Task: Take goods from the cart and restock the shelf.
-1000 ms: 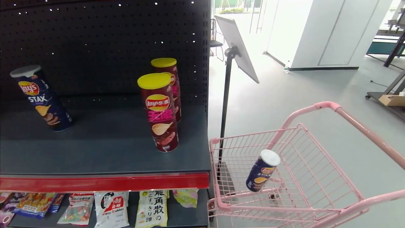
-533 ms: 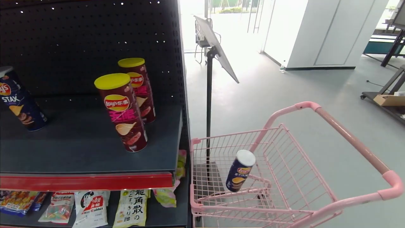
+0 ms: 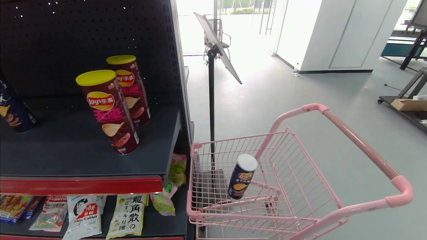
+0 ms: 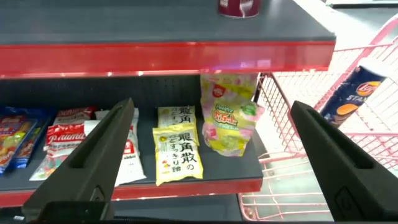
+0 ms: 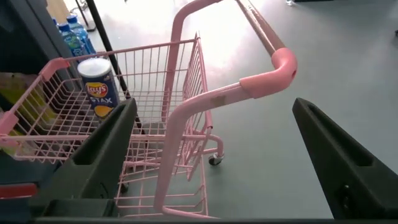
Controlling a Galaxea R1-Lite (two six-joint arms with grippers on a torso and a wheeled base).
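on the grey floor (image 3: 267,100) by the shelf (image 3: 66,156), the left claw (image 4: 211,104) and right claw (image 5: 214,102) hang spread and empty as the view has swung toward the cart (image 3: 358,140), so its blue can (image 3: 242,176) looks next to be picked.

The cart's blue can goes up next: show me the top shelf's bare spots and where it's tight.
Widest gap: bare top shelf between the left blue can and the front maroon can. A strip runs along the red edge too. Crowded: around the rear maroon can, close behind the front one.
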